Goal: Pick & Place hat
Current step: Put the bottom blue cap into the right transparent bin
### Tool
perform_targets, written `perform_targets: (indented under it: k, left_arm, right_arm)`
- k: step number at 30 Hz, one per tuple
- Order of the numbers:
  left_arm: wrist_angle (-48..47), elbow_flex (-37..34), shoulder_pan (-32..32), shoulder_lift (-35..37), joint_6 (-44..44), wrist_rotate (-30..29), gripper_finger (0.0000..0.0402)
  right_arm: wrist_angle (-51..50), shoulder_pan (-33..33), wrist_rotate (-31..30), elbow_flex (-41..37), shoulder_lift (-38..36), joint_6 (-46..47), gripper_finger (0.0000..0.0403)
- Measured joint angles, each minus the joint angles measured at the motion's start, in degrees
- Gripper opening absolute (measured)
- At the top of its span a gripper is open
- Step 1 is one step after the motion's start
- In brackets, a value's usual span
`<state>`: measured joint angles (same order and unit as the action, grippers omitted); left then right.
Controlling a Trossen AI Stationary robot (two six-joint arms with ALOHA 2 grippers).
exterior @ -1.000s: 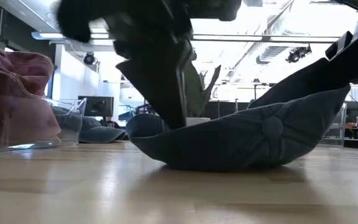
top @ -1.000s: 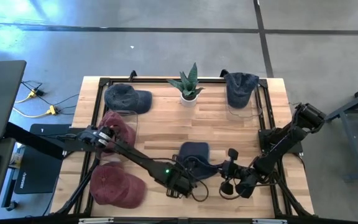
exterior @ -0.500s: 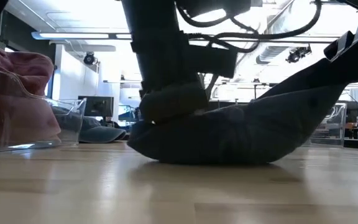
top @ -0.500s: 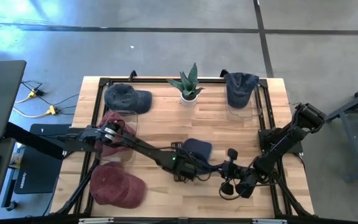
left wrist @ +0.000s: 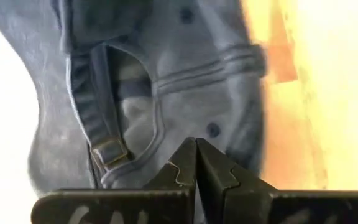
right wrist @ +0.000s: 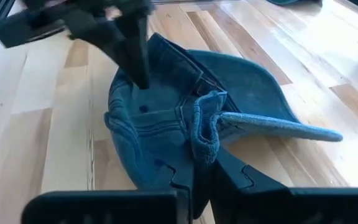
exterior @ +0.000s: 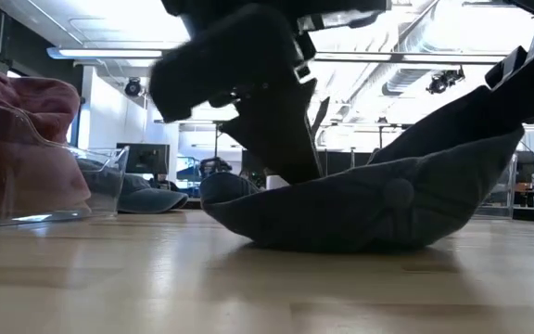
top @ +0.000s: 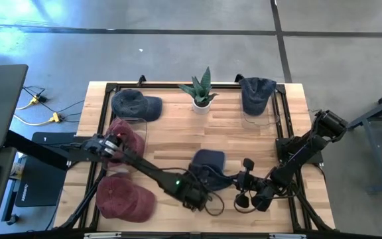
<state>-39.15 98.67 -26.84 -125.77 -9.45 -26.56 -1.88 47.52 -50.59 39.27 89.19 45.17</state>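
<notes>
Dark blue hat (top: 207, 161): upside down on the counter (top: 171, 136), front-centre, well short of the potted plant (top: 201, 93); crown bowl-up in the low view, brim pointing toward the plant.
Right hand (right wrist: 201, 163): narrow, pinched on a fold of the hat's rim; fabric bunched between the fingers in the right wrist view.
Left hand (left wrist: 196, 163): fingers pressed flat together, holding nothing; tips at the hat's back edge, near the strap buckle.
Change: half a second back, left hand lay across the hat's middle, crown squashed flat; now pulled back to the near edge, crown sprung open as a second ago.
Meaning: looks like a reshaping poke, not a grasp; hat not lifted off the counter, pick resting on the right hand's pinch alone.
Other hats: blue ones either side of the plant and further off, maroon ones at the left, untouched.
</notes>
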Motion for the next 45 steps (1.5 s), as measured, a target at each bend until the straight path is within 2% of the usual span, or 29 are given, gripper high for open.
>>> perform_targets:
  k: [3,6,10,13,17,20,22,24,28,31,33,36,41,45]
  left_arm:
    - [0.36,-0.04,-1.37,0.04,0.58,-2.54,0.0000]
    - [-2.35,-0.12,-3.37,1.15,-0.32,-8.30,0.0000]
    - [-3.73,-0.55,-6.07,3.60,-0.51,-11.51,0.0000]
    - [-5.01,-3.36,-7.44,4.52,-1.22,-13.38,0.0000]
    - [-7.91,-8.38,-8.64,8.96,-7.89,-17.41,0.0000]
    - [-9.11,-12.74,-10.20,13.11,-15.12,-20.88,0.0000]
    - [-9.09,-16.30,-11.33,15.57,-19.36,-22.29,0.0000]
    - [-7.82,-19.55,-12.10,17.69,-23.80,-23.55,0.0000]
    - [-5.17,-25.40,-12.19,18.97,-31.15,-23.46,0.0000]
    - [-0.76,-28.12,-11.73,18.94,-32.65,-23.38,0.0000]
    - [1.58,-28.56,-10.89,18.12,-31.41,-21.24,0.0000]
    - [2.66,-28.81,-9.86,17.62,-29.64,-17.33,0.0000]
    - [3.78,-28.68,-9.93,17.72,-29.20,-16.64,0.0000]
    - [3.86,-28.68,-9.93,17.72,-29.22,-16.57,0.0000]
  right_arm:
    - [0.08,-0.35,-0.12,-0.50,0.00,1.16,0.0028]
    - [-0.13,-0.88,0.37,-1.77,0.02,2.64,0.0042]
    - [-1.09,-2.22,3.17,-3.75,-0.07,4.31,0.0094]
    - [-5.25,-2.74,8.31,-3.81,-2.95,4.05,0.0146]
    - [-12.07,-3.81,17.41,-2.28,-10.04,3.51,0.0200]
    - [-14.94,-4.63,21.33,-0.69,-15.76,1.08,0.0211]
    - [-12.90,-4.64,22.78,-0.09,-18.02,-3.41,0.0211]
    - [-6.40,-4.60,25.55,0.67,-18.26,-9.39,0.0208]
    - [3.39,-4.85,29.56,3.35,-12.74,-21.00,0.0197]
    - [2.03,-6.16,28.44,7.49,-5.49,-27.05,0.0188]
    - [0.72,-7.46,28.72,10.91,-0.59,-30.69,0.0184]
    - [-4.27,-9.64,29.29,16.92,6.23,-33.64,0.0183]
    - [-17.18,-13.33,32.86,27.27,15.83,-33.62,0.0189]
    - [-24.68,-15.35,34.34,32.51,22.40,-31.74,0.0187]
